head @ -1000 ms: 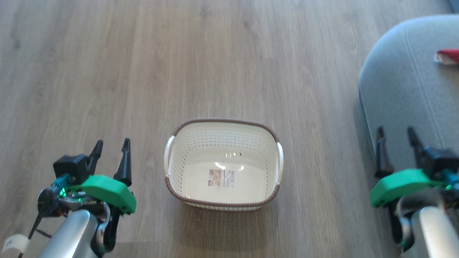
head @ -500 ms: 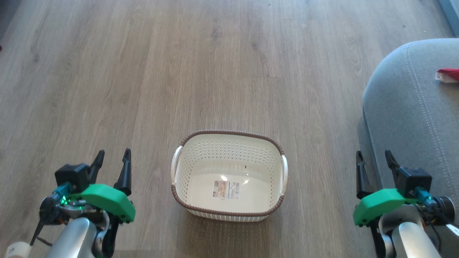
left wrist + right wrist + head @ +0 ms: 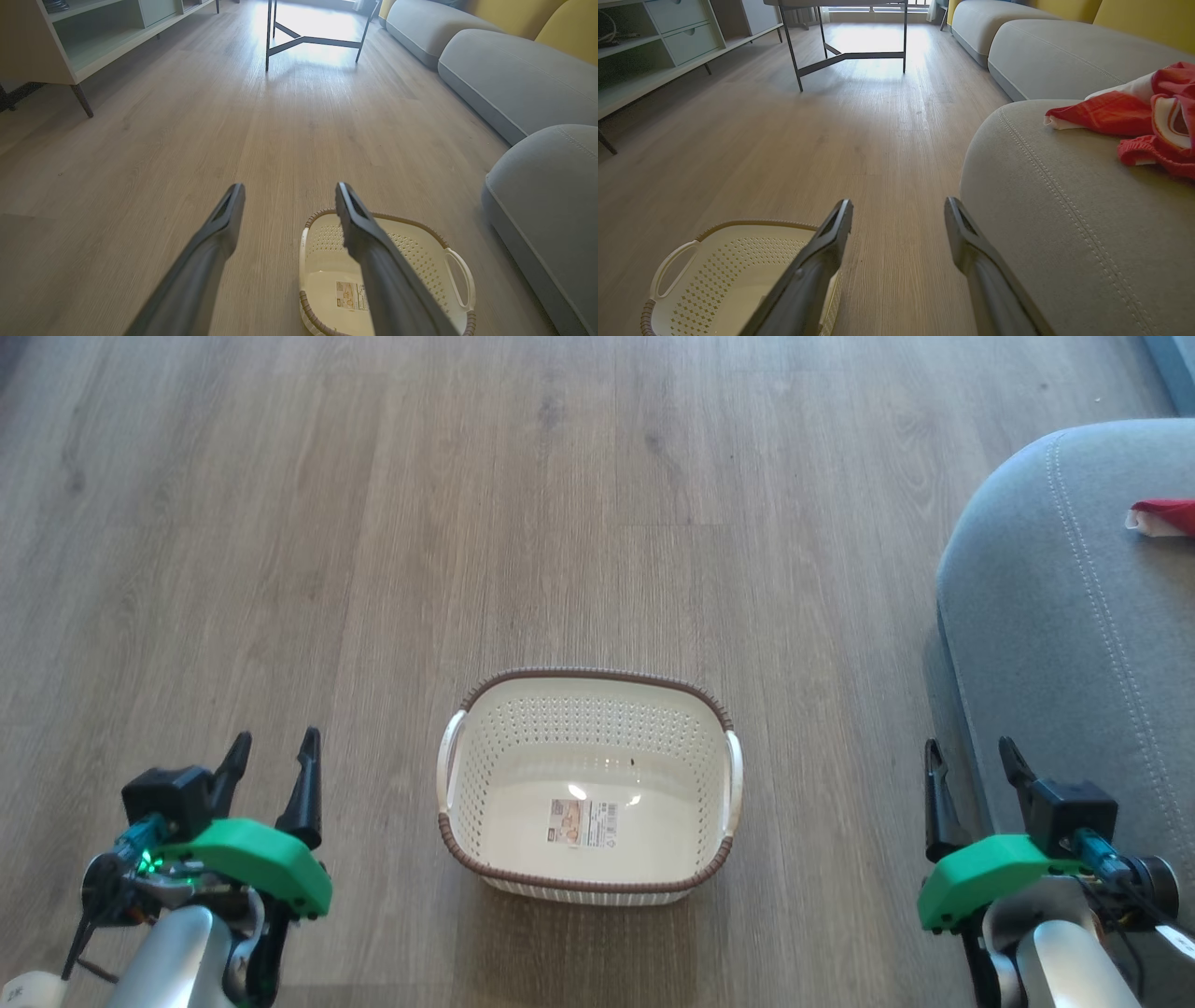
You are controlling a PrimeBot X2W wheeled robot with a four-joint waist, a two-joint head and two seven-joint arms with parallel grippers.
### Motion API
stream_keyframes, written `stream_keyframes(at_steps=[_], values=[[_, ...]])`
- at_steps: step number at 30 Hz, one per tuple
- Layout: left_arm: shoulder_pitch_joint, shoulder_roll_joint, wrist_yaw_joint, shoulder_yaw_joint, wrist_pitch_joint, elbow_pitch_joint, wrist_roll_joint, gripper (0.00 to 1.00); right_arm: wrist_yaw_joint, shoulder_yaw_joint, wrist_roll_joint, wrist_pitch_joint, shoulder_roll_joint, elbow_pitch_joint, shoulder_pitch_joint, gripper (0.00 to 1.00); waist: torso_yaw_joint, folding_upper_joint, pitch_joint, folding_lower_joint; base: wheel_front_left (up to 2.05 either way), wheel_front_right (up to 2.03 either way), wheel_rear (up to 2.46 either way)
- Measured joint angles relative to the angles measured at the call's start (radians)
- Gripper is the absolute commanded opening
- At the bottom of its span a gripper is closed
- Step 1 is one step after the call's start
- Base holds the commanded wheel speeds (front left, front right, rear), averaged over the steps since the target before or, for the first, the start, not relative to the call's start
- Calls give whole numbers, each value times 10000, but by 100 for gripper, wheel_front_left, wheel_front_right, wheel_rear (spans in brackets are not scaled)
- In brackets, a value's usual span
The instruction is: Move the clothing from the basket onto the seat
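The cream basket (image 3: 588,709) with its brown rim stands on the wood floor in the head view's middle, holding nothing but its label sticker (image 3: 581,822). Red and white clothing (image 3: 1148,119) lies crumpled on the grey seat (image 3: 1064,210); a corner of that clothing (image 3: 1162,516) pokes in at the head view's right edge, on the seat (image 3: 1055,597). My left gripper (image 3: 271,751) hangs open to the basket's left, above the floor. My right gripper (image 3: 966,756) is open beside the seat's rounded corner. Both hold nothing. The basket (image 3: 420,252) also sits low in the left wrist view.
A dark metal table frame (image 3: 845,51) stands farther off on the floor. A low pale shelf unit (image 3: 70,42) runs along the left wall. More grey sofa cushions (image 3: 504,79) with yellow backs line the right side. Wood floor (image 3: 467,523) stretches beyond the basket.
The head camera shifted, so the whole picture moved. My right gripper dropped lower and away from the seat's side a second ago; both grippers stay open.
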Motion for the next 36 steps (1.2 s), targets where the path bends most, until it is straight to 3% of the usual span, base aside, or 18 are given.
stream_keyframes(at_steps=[14, 15, 22, 36], values=[[-11, -313, -345, 476, 0, 324, 483, 100, 0, -4, 0, -86, 23, 111, -5, 100, -72, 0, -25, 0, 0, 0, 0], [-10, -364, -347, 485, 0, 359, 483, 0, 0, -2, 0, -86, 25, 128, -4, 0, -69, 0, -32, 0, 0, 0, 0], [926, -769, -339, 322, 54, 1174, 439, 0, 0, 19, 67, -40, 42, 1120, 517, 0, -73, 0, -40, 1, 0, 0, 0], [1004, -882, -347, 550, 470, 872, -861, 0, 0, -71, 1649, 360, 54, 984, 602, 0, -104, 0, -106, 0, 0, 0, 0]])
